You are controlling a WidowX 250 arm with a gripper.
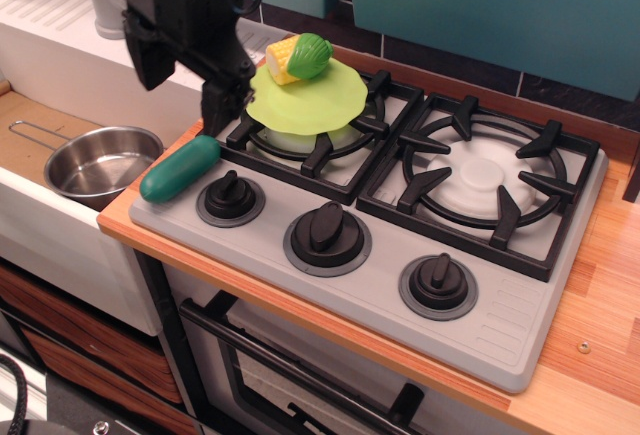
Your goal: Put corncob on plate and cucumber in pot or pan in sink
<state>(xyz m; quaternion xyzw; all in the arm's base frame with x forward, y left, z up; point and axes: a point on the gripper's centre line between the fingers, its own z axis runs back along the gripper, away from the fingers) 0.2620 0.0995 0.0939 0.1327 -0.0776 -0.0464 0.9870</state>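
The corncob (pixel 298 57), yellow with a green husk, lies on the lime-green plate (pixel 310 100) that rests on the left rear burner. The dark green cucumber (pixel 180 168) lies at the stove's front left corner, by the wooden edge. The steel pan (pixel 100 163) with its wire handle sits in the white sink (pixel 60 225) at left. My black gripper (pixel 183 85) hangs open and empty just above and behind the cucumber, one finger (pixel 220 105) near its right end, the other further left.
The grey stove (pixel 500 295) has two black burner grates and three black knobs along its front. The grey faucet (pixel 105 15) and ribbed drainboard (pixel 60 15) are at the back left. A teal wall panel runs behind.
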